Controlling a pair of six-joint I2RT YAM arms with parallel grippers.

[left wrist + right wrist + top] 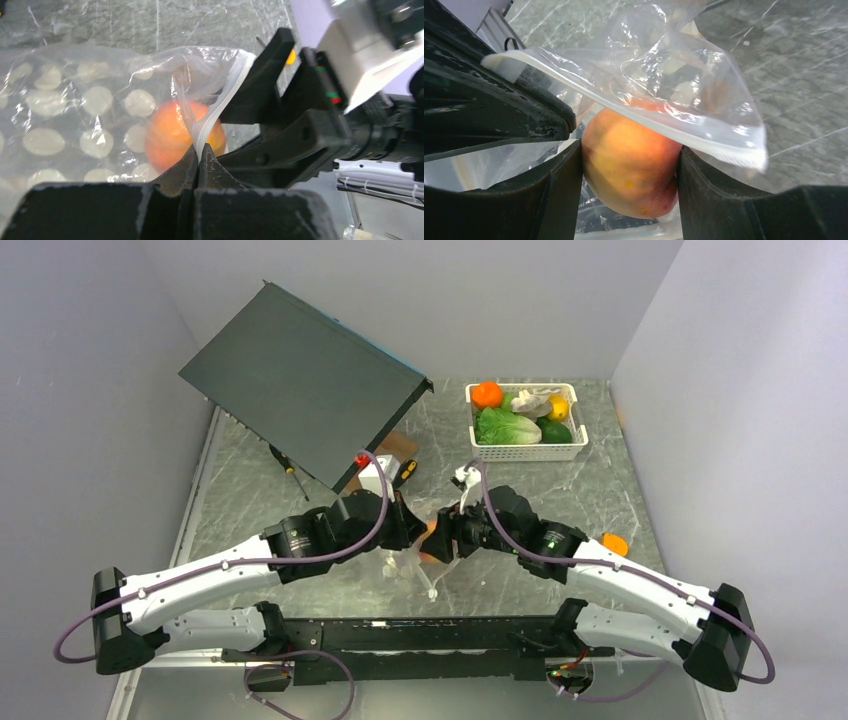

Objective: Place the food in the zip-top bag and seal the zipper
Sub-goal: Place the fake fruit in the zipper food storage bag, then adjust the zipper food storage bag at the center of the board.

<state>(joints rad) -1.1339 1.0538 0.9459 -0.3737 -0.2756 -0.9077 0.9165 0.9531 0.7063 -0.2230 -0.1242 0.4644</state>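
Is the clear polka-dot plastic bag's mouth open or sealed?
Open: left gripper pinches one white zipper strip; right gripper holds the pink-orange toy peach beneath it.

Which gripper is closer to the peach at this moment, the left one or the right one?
Right. The right gripper holds the peach between its fingers, at the mouth of the zip-top bag. The left gripper is just beside it, shut on the zipper.

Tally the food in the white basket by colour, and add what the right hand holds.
Orange: 1, the orange fruit
Green: 2, the lettuce and the dark green piece
Yellow: 1, the yellow fruit
Beige: 1, the beige piece
Pink-orange: 1, the peach in the right hand
Total: 6
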